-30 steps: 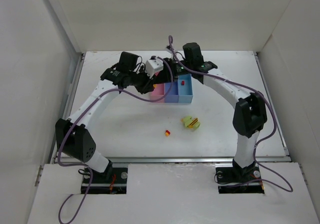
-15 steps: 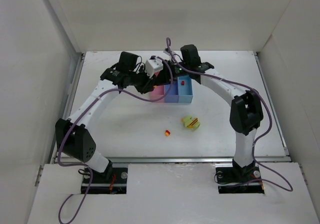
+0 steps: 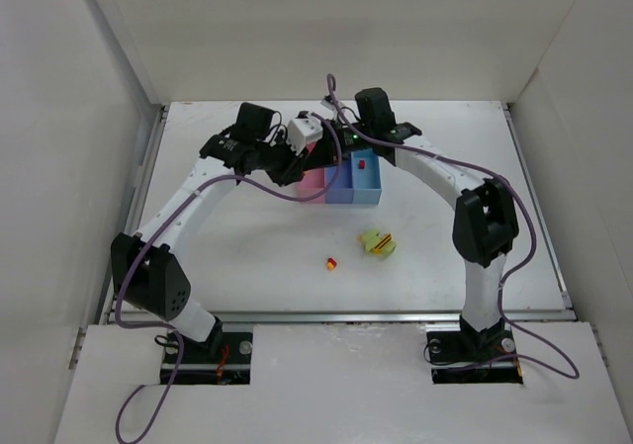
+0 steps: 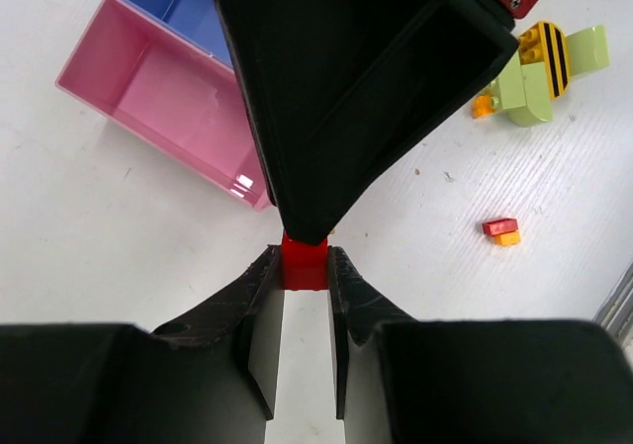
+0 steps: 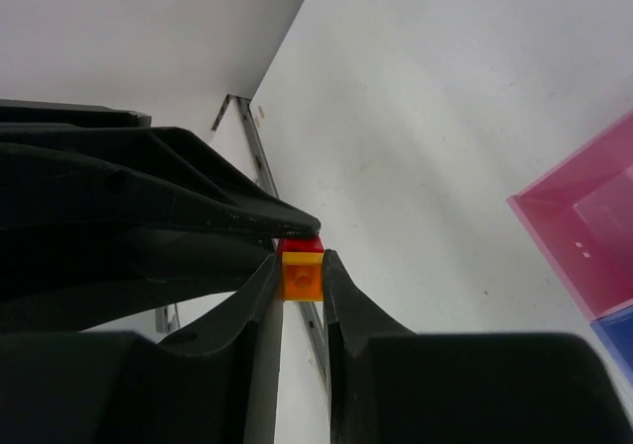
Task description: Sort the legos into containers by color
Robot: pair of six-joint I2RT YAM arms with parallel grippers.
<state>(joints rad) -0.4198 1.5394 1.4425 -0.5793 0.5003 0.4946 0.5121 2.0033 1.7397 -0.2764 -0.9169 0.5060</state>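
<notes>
My left gripper [image 3: 315, 155] and right gripper [image 3: 339, 145] meet tip to tip above the left end of the bins. In the left wrist view my left gripper [image 4: 304, 266] is shut on a red brick [image 4: 304, 264]. In the right wrist view my right gripper [image 5: 302, 274] is shut on a yellow-orange brick [image 5: 302, 277] that is stuck to the red brick [image 5: 300, 245]. The pink bin [image 3: 313, 184], medium blue bin [image 3: 341, 185] and light blue bin [image 3: 368, 189] stand in a row. A red brick [image 3: 363, 166] lies in the light blue bin.
A lime and yellow clump [image 3: 377, 242] lies on the table in front of the bins, also in the left wrist view [image 4: 539, 68]. A small red and orange piece [image 3: 331, 262] lies to its near left, also in the left wrist view [image 4: 501, 230]. White walls enclose the table.
My right arm has shifted slightly left, towards the left gripper. The left arm, the bins and the loose bricks have not moved.
</notes>
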